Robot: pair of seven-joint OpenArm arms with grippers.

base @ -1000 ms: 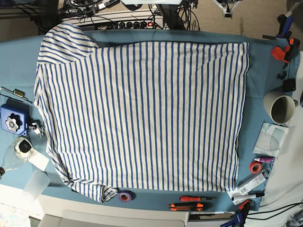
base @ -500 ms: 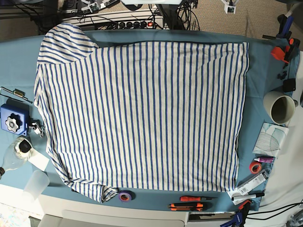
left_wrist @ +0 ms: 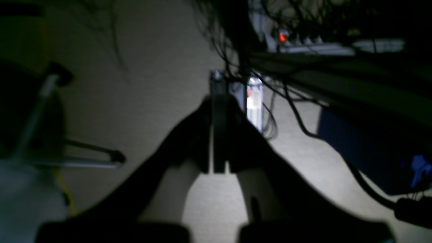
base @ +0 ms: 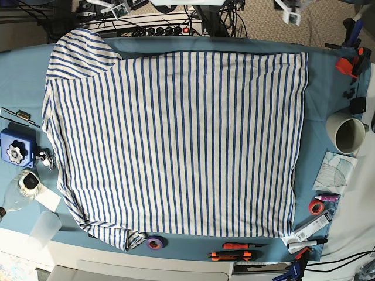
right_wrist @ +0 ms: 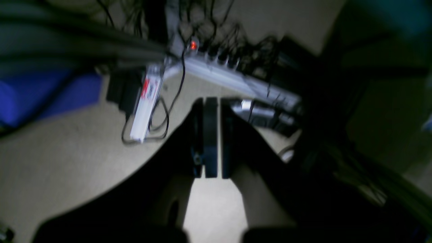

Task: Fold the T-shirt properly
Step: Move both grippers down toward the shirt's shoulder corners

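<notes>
Both claws are closed on nothing: the left claw and the right claw hang off the table over pale floor, with a power strip and tangled cables beyond them. Well apart from both, the T-shirt lies spread flat across the table. A white cup stands by one side edge, a tape roll at the near edge.

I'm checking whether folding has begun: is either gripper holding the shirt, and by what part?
Nothing is held. The left gripper and right gripper are both shut on nothing, off the table, while the shirt lies flat, untouched.
</notes>
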